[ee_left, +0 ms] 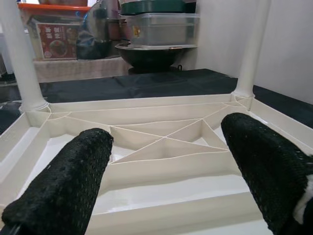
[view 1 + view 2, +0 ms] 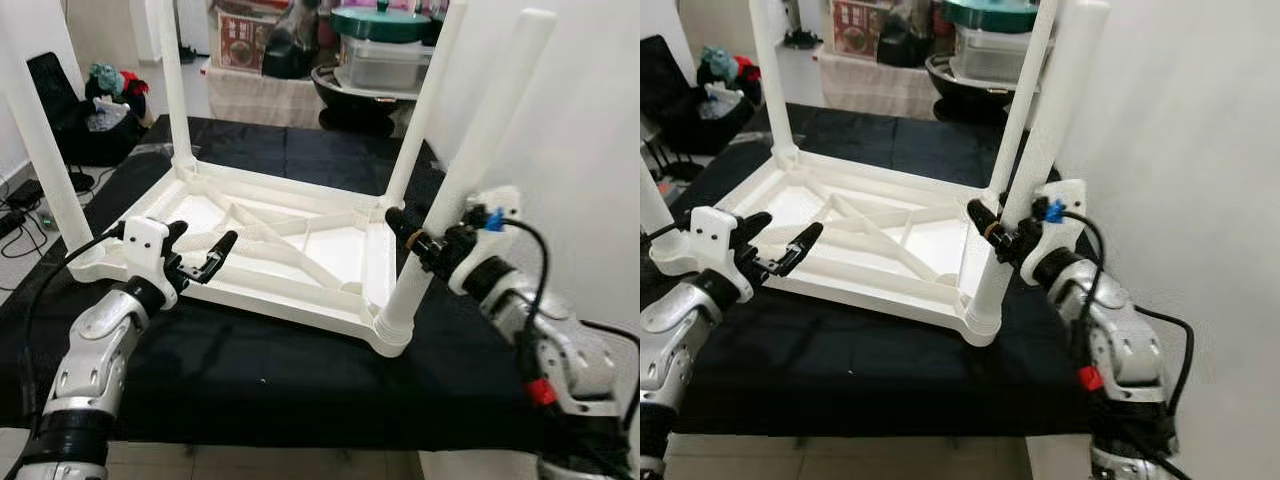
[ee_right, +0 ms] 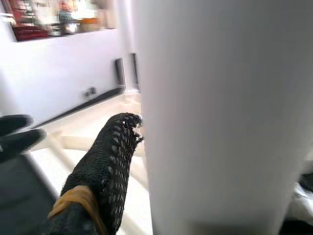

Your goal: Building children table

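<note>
On the black tabletop (image 2: 250, 370) lies the upturned white children's table (image 2: 290, 250). The right gripper (image 2: 412, 236) fingers clasp its near leg (image 2: 455, 190); the left gripper (image 2: 200, 255) hovers at its frame, fingers spread, empty.

A thick white table leg (image 3: 220, 112) is standing upright right in front of the lens, taking up most of the frame. 1 black mesh-covered finger (image 3: 105, 171) of the right pincer is lying against the leg's side, with a tan band (image 3: 73, 198) wrapping around it near its base. Past the finger, the pale ribbed underside of the table top (image 3: 73, 142) is stretching away, blurred. 2 dark fingertips (image 3: 17, 134) are showing at the frame's edge.
</note>
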### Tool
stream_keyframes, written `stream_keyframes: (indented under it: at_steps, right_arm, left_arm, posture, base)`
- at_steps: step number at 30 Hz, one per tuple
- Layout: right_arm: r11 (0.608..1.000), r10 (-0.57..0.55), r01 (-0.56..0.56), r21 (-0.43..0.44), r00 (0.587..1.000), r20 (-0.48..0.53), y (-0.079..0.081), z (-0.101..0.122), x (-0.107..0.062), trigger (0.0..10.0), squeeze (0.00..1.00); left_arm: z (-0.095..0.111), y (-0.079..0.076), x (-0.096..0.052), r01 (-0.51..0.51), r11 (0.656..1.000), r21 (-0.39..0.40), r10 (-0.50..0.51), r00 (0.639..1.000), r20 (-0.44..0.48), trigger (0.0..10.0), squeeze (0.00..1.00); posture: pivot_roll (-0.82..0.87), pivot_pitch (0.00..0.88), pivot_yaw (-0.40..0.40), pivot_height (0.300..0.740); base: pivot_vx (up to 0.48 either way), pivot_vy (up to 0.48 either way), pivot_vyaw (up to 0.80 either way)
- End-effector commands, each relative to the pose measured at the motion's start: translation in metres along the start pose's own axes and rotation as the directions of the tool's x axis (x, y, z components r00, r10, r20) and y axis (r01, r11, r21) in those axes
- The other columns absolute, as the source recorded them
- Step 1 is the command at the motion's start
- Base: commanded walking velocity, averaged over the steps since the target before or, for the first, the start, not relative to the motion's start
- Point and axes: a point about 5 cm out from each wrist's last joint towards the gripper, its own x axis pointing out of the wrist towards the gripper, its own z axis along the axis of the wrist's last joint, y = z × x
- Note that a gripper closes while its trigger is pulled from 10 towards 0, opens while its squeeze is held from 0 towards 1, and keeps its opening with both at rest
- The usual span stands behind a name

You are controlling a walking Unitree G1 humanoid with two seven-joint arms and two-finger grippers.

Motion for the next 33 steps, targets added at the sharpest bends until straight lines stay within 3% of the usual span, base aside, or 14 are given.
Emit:
stream_keyframes:
  at_steps: [1, 2, 3, 13, 14, 15, 19, 25, 26, 27, 29, 30, 31, 33]
  right_arm:
    - [0.997, 0.076, -0.076, 0.014, 0.997, 0.018, 0.006, 0.005, 0.002, 10.0, 0.00]
    - [0.993, 0.112, -0.113, 0.027, 0.993, 0.040, 0.007, 0.008, 0.004, 7.6, 0.00]
    - [0.993, 0.107, -0.110, 0.045, 0.992, 0.068, 0.004, 0.010, 0.006, 0.0, 0.00]
    - [0.930, -0.367, 0.367, -0.034, 0.916, -0.160, -0.040, -0.023, 0.008, 0.0, 0.00]
    - [0.565, -0.817, 0.822, -0.073, 0.544, -0.191, -0.071, -0.045, -0.027, 0.0, 0.00]
    - [0.412, -0.900, 0.906, -0.093, 0.389, -0.194, -0.070, -0.055, -0.042, 0.0, 0.00]
    - [0.304, -0.941, 0.947, -0.108, 0.280, -0.192, -0.061, -0.063, -0.054, 0.0, 0.00]
    - [0.560, -0.819, 0.822, -0.103, 0.529, -0.223, -0.006, -0.070, -0.018, 0.4, 0.00]
    - [0.654, -0.747, 0.751, -0.090, 0.624, -0.229, 0.007, -0.068, -0.005, 10.0, 0.00]
    - [0.768, -0.633, 0.640, -0.038, 0.749, -0.195, 0.015, -0.057, 0.010, 10.0, 0.00]
    - [0.768, -0.633, 0.640, -0.038, 0.749, -0.195, 0.015, -0.057, 0.010, 10.0, 0.00]
    - [0.776, -0.623, 0.630, 0.001, 0.768, -0.144, 0.007, -0.047, 0.013, 10.0, 0.64]
    - [0.776, -0.623, 0.630, 0.001, 0.768, -0.144, 0.007, -0.047, 0.013, 10.0, 0.64]
    - [0.801, -0.587, 0.594, 0.078, 0.804, -0.093, -0.006, -0.036, 0.012, 10.0, 1.00]
  left_arm:
    - [-0.002, 0.001, 0.000, 0.005, 1.000, 0.008, -0.005, 1.000, -0.013, 10.0, 0.62]
    - [-0.002, 0.000, 0.000, 0.009, 1.000, 0.009, -0.009, 1.000, -0.013, 10.0, 0.62]
    - [-0.002, 0.000, 0.001, 0.013, 1.000, 0.010, -0.013, 1.000, -0.012, 10.0, 0.61]
    - [-0.003, -0.001, -0.001, 0.017, 1.000, 0.010, -0.016, 1.000, -0.014, 10.0, 0.60]
    - [-0.005, -0.004, -0.002, 0.016, 1.000, 0.004, -0.016, 1.000, -0.019, 10.0, 0.60]
    - [-0.006, -0.005, -0.002, 0.015, 1.000, -0.002, -0.015, 1.000, -0.020, 10.0, 0.60]
    - [-0.007, -0.008, -0.001, 0.015, 1.000, -0.007, -0.016, 1.000, -0.020, 10.0, 0.60]
    - [-0.008, -0.008, 0.001, 0.024, 1.000, -0.007, -0.025, 0.999, -0.028, 10.0, 0.60]
    - [-0.008, -0.008, 0.001, 0.024, 1.000, -0.006, -0.024, 0.999, -0.029, 10.0, 0.60]
    - [-0.008, -0.009, 0.002, 0.022, 1.000, -0.007, -0.022, 0.999, -0.027, 10.0, 0.60]
    - [-0.008, -0.009, 0.002, 0.022, 1.000, -0.007, -0.022, 0.999, -0.027, 10.0, 0.60]
    - [-0.009, -0.011, 0.002, 0.022, 1.000, -0.009, -0.022, 0.999, -0.027, 10.0, 0.59]
    - [-0.009, -0.011, 0.002, 0.022, 1.000, -0.009, -0.022, 0.999, -0.027, 10.0, 0.59]
    - [-0.010, -0.011, 0.001, 0.020, 1.000, -0.010, -0.020, 0.999, -0.028, 10.0, 0.59]
  posture:
    - [0.11, 0.000, -0.118, 0.740]
    - [0.11, 0.000, -0.119, 0.740]
    - [0.11, 0.000, -0.121, 0.740]
    - [0.10, 0.000, -0.121, 0.740]
    - [0.10, 0.000, -0.122, 0.740]
    - [0.10, 0.000, -0.122, 0.740]
    - [0.10, 0.000, -0.120, 0.740]
    - [0.08, 0.000, -0.115, 0.740]
    - [0.08, 0.000, -0.115, 0.740]
    - [0.08, 0.000, -0.117, 0.740]
    - [0.08, 0.000, -0.117, 0.740]
    - [0.08, 0.000, -0.120, 0.740]
    - [0.08, 0.000, -0.120, 0.740]
    - [0.09, 0.000, -0.125, 0.740]
  base:
    - [0.000, 0.000, 0.00]
    - [0.000, 0.000, 0.00]
    - [0.000, 0.000, 0.00]
    - [0.000, 0.000, 0.00]
    - [0.000, 0.000, 0.00]
    - [0.000, 0.000, 0.00]
    - [0.000, 0.000, 0.00]
    - [0.000, 0.000, 0.00]
    - [0.000, 0.000, 0.00]
    - [0.000, 0.000, 0.00]
    - [0.000, 0.000, 0.00]
    - [0.000, 0.000, 0.00]
    - [0.000, 0.000, 0.00]
    - [0.000, 0.000, 0.00]
